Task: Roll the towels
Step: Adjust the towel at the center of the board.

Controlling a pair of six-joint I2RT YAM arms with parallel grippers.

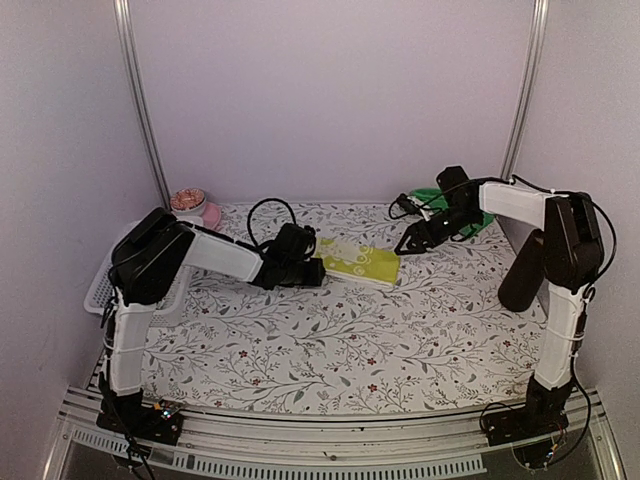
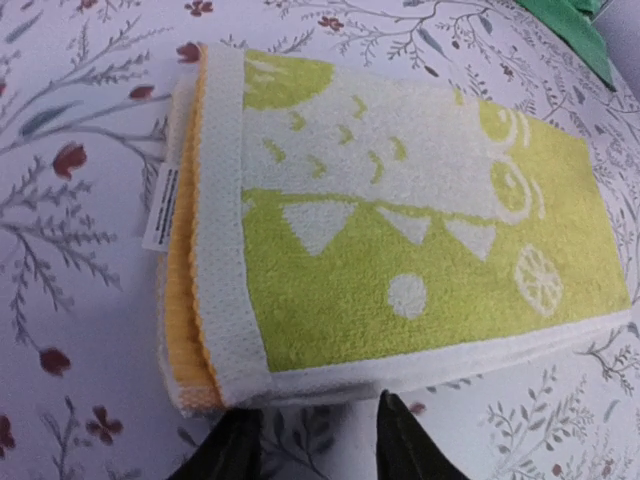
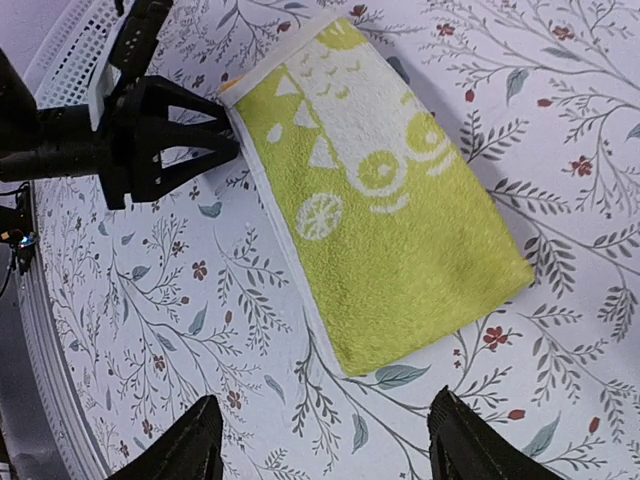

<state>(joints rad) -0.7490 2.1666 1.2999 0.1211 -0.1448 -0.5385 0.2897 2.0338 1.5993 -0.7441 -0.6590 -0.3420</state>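
Note:
The yellow-lime towel [image 1: 360, 262] lies folded flat on the floral tablecloth at mid-table, and its white markings show in the left wrist view [image 2: 400, 250] and the right wrist view [image 3: 380, 220]. My left gripper [image 1: 318, 270] is open and low at the towel's left short end, with its fingertips [image 2: 400, 440] just short of the white hem. It also shows in the right wrist view [image 3: 225, 140]. My right gripper [image 1: 408, 243] is open wide and empty, hovering above the towel's right end [image 3: 325, 440]. The plain green towel [image 1: 440, 200] lies at the back right, partly hidden by the right arm; it also shows in the left wrist view [image 2: 575, 30].
A white mesh basket [image 1: 105, 285] stands at the left table edge, partly under the left arm; it also shows in the right wrist view [image 3: 75, 40]. A pink bowl [image 1: 210, 214] and a round pinkish item [image 1: 187, 199] sit at the back left. Walls close in the back and sides.

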